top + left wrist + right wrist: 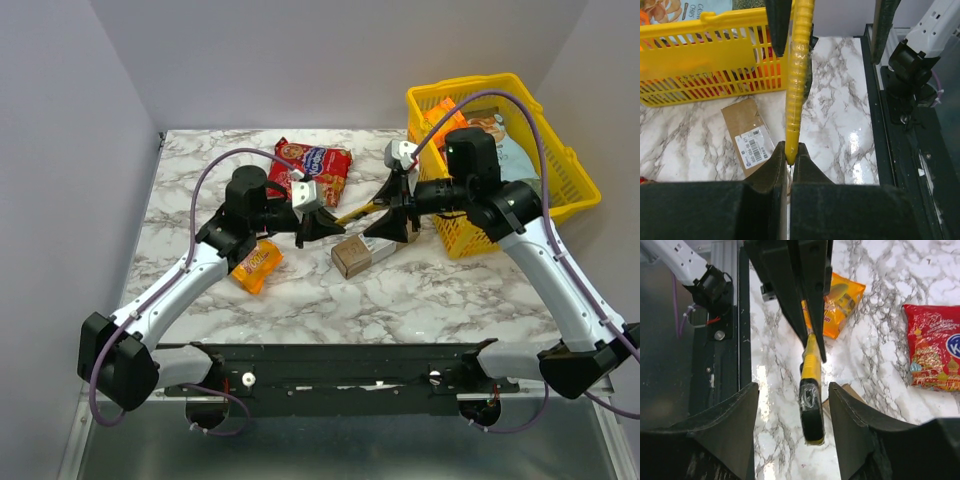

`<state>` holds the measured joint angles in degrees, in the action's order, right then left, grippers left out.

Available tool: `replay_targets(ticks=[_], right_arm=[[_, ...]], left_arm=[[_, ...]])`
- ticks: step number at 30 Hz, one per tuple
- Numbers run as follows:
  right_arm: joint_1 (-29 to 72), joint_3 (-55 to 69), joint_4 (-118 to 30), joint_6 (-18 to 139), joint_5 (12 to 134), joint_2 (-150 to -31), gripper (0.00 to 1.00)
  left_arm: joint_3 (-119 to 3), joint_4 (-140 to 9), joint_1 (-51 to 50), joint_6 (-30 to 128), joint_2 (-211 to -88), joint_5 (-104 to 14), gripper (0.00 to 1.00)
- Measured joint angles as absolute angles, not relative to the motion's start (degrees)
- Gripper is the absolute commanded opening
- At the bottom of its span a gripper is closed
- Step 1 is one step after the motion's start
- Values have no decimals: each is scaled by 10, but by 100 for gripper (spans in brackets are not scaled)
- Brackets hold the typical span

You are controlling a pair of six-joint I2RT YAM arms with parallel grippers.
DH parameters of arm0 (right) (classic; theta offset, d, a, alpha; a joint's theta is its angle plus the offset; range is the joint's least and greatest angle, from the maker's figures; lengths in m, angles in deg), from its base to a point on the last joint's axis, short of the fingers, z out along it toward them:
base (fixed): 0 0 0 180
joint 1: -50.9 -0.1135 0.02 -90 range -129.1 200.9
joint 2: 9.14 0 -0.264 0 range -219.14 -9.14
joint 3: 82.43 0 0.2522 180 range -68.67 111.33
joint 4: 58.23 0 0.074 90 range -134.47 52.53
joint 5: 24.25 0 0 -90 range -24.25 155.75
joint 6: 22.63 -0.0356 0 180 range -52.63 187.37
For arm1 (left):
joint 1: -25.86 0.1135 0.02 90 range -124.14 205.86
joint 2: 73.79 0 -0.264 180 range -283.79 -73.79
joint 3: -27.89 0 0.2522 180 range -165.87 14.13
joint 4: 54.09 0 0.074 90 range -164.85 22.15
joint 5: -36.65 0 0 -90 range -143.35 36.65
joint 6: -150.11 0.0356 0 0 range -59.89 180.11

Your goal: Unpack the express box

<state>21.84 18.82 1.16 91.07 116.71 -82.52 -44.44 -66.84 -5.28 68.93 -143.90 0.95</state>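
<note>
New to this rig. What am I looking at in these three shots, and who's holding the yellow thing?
Two robot arms are bolted at the near table edge. The overhead view looks down from behind them; the other two come from cameras on each wrist. On the marble table lie the express box, a red snack bag, an orange snack bag and a yellow basket with more snacks. The left gripper is shut on one end of a yellow tool, probably a box cutter. The right gripper stands open around the tool's other end, not gripping it.
</note>
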Motion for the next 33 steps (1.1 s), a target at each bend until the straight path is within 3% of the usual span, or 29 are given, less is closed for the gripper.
replay_targets(ticks=[13, 25, 33], right_arm=[[219, 157, -59, 881, 1173, -816, 63], [219, 155, -73, 885, 1175, -817, 50], [218, 155, -70, 894, 1175, -820, 49]], left_arm=[[-425, -532, -60, 569, -1470, 37, 0], [-426, -502, -62, 537, -1489, 54, 0], [-426, -487, -62, 526, -1493, 55, 0]])
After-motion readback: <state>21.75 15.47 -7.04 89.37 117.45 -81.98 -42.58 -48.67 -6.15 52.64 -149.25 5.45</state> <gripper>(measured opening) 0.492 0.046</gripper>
